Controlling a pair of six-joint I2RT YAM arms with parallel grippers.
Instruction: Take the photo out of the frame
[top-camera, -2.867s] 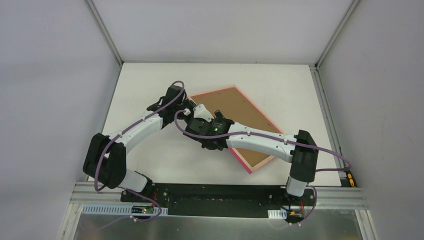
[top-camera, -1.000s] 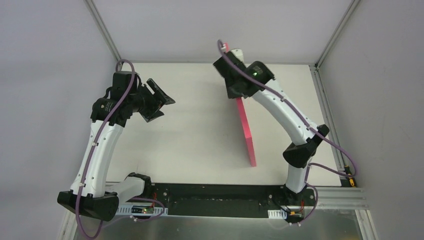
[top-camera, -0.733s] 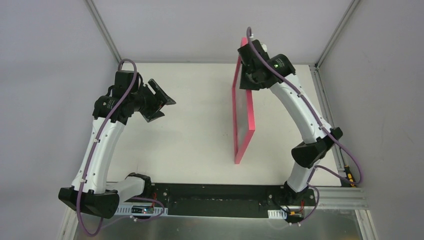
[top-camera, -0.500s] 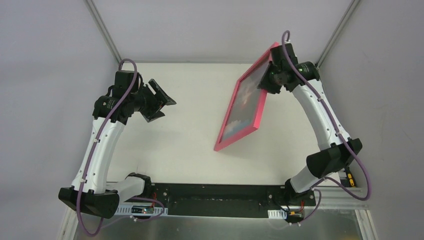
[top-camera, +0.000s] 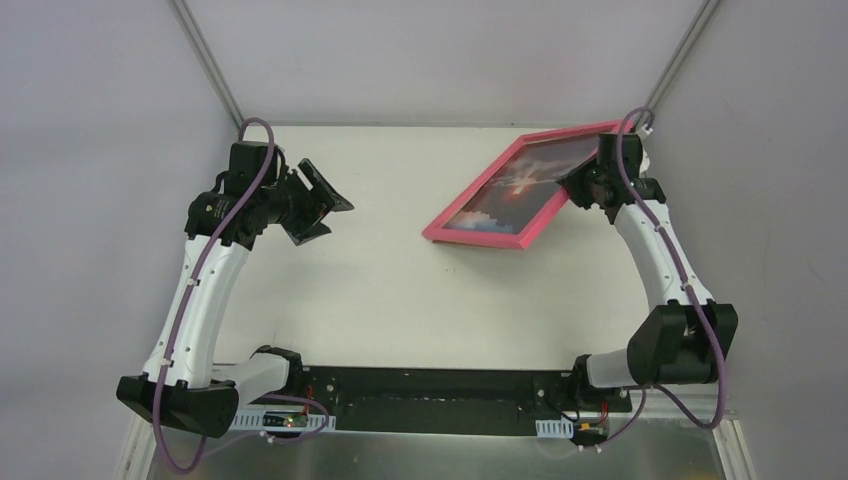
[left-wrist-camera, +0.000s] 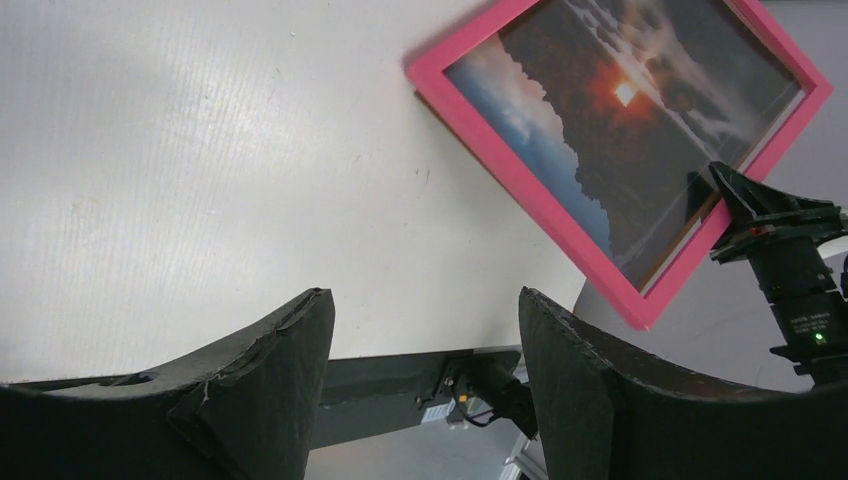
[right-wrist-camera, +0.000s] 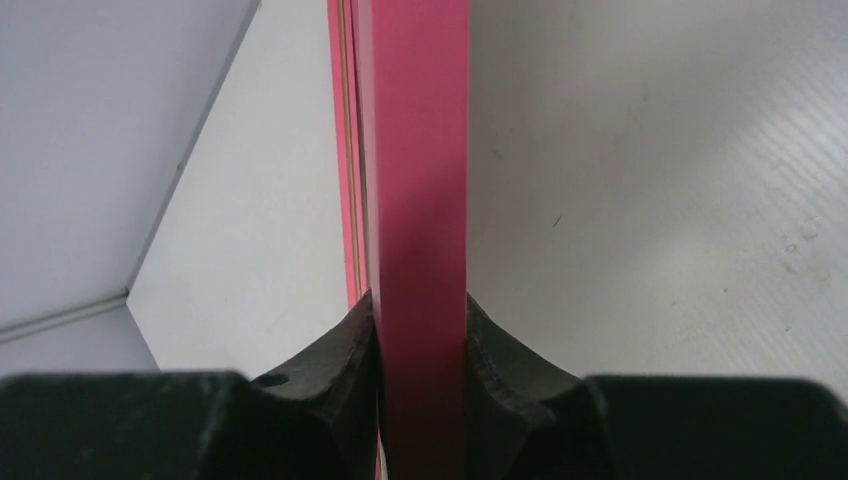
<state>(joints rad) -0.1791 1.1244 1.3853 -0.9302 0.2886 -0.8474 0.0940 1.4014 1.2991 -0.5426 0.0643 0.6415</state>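
Observation:
The frame is bright pink and hangs tilted over the table's far right, picture side up. The photo, an orange sun among dark clouds, sits inside it. My right gripper is shut on the frame's right rim. In the right wrist view the pink edge runs straight up from between the two black fingers. My left gripper hangs open and empty over the table's left side. From the left wrist, the frame and photo lie far beyond its spread fingers.
The white table is walled by grey panels on three sides, with metal posts at the back corners. A black base rail runs along the near edge. The right arm's elbow sits at the near right.
My right arm has swung the frame from standing edge-on at mid-table out to the far right, turning the picture side upward. The left arm has moved up and to the left, opening its gripper.

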